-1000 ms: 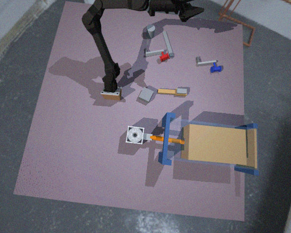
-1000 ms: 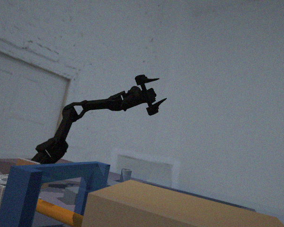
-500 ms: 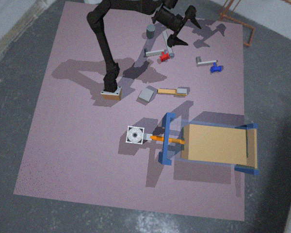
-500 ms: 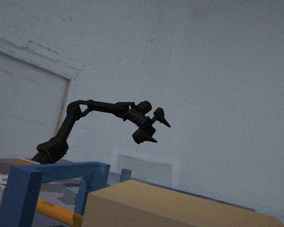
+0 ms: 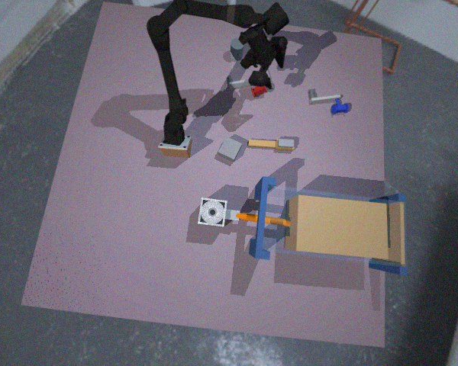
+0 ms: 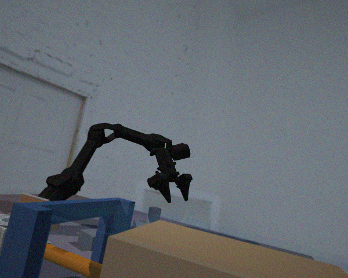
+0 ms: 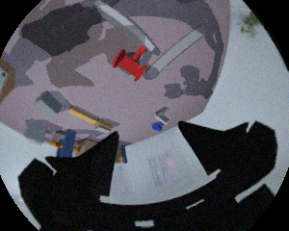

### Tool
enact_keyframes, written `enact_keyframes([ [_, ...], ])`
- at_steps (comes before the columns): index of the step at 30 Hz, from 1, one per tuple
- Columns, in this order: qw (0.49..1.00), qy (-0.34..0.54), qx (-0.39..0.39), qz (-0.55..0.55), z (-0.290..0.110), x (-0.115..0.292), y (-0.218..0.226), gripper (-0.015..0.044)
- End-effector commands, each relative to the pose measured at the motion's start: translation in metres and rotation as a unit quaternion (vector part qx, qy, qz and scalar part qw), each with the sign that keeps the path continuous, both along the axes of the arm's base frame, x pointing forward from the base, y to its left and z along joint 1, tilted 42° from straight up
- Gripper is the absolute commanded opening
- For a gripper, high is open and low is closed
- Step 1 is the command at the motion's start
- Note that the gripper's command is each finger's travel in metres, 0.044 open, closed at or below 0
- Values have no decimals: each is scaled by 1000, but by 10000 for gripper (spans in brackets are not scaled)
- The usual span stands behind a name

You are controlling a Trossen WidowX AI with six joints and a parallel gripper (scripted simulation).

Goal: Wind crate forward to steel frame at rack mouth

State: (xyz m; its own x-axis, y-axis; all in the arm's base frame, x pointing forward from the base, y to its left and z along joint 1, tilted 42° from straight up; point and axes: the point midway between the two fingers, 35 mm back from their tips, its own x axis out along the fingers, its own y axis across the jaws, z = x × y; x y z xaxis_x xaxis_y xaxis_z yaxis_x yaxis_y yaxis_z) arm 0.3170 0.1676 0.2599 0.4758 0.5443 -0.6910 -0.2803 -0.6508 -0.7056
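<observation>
Arm arched forward, claw wide apart, pointing down.

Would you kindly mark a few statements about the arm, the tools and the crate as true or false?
1. The black gripper is open and holds nothing. True.
2. The tan crate touches the blue steel frame at the mouth. False: a gap remains, crossed by the orange strap.
3. A handle sits in the round hole of the white square winch. False: the hole is unfilled.
4. The red-gripped crank handle lies on the bench, below the gripper. True.
5. The blue-gripped crank handle lies inside the cubby. False: it lies out on the bench.
</observation>
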Motion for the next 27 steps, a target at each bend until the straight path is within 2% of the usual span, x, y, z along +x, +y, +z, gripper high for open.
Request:
enact_keyframes([
  [1,940,-24,-55,336,-23,-66,45,440],
  [6,886,-43,-45,459,-28,-97,58,440],
  [20,886,-43,-45,460,-29,-97,59,440],
  [27,886,-43,-45,460,-44,-103,80,440],
])
